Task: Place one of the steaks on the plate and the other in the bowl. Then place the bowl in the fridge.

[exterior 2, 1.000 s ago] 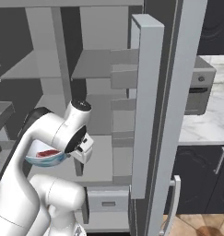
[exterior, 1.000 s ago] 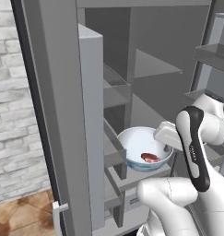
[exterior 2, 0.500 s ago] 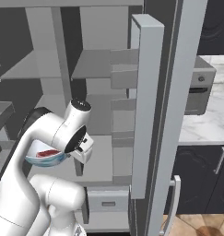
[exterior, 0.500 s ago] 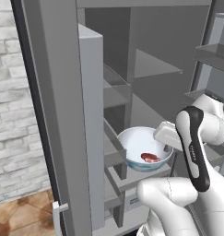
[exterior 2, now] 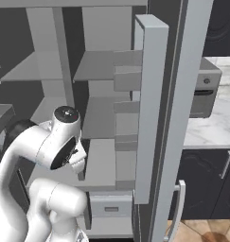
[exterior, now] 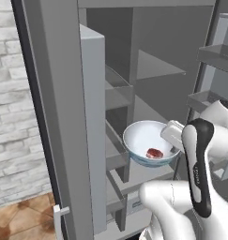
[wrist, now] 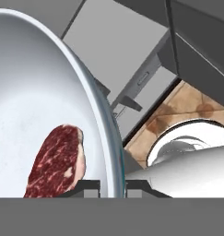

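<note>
My gripper (wrist: 111, 186) is shut on the rim of the white-blue bowl (wrist: 44, 92), with one fingertip inside the rim and one outside. One red marbled steak (wrist: 58, 159) lies in the bowl. In the left base view the bowl (exterior: 146, 137) with the steak (exterior: 154, 153) hangs inside the open grey fridge (exterior: 155, 70), just above a lower shelf (exterior: 143, 176), with the gripper (exterior: 171, 138) on its right rim. From the right base view my arm (exterior 2: 59, 139) hides the bowl in front of the fridge (exterior 2: 100, 118). The plate is out of view.
The fridge door (exterior: 89, 117) stands open at the left with its shelves close to the bowl. The other door (exterior 2: 152, 94) stands open at the right. A drawer (exterior 2: 109, 205) sits below. A brick wall (exterior: 17, 117) is on the left, a marble counter (exterior 2: 206, 127) on the right.
The bowl with the steak has moved slightly up and further into the fridge. In the right base view my arm now covers the bowl, which showed earlier. The grip is unchanged.
</note>
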Tool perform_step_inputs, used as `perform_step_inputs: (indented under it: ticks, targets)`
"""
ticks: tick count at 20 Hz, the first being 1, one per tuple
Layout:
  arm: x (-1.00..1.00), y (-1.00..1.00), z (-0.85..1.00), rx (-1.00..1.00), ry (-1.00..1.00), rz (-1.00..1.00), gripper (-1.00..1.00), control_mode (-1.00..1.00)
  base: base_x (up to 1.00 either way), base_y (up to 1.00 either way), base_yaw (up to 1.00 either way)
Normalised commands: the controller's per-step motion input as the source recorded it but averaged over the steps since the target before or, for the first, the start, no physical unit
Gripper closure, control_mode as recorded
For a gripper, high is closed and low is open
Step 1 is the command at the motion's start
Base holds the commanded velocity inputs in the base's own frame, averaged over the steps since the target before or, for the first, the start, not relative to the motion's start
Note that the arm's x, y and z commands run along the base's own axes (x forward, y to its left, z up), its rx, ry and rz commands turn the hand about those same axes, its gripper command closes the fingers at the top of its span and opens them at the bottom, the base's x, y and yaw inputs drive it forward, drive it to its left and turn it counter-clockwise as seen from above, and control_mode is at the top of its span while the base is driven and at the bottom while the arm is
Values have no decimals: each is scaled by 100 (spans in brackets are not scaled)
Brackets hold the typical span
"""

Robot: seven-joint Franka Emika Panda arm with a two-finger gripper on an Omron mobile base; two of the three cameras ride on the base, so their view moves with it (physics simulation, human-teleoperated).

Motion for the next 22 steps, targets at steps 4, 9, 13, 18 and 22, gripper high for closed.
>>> perform_step_inputs:
  ticks: [4,9,13,18,22]
  targets:
    - [-34,0,6,0,-10,-57,100,-100,0,0,0]
    - [9,-4,0,0,-2,-60,100,-100,0,0,0]
    - [8,-13,0,2,0,-21,100,-100,0,0,0]
    - [10,-31,-3,9,-2,-14,100,-100,0,0,0]
    - [50,-3,0,2,-2,-2,100,-100,0,0,0]
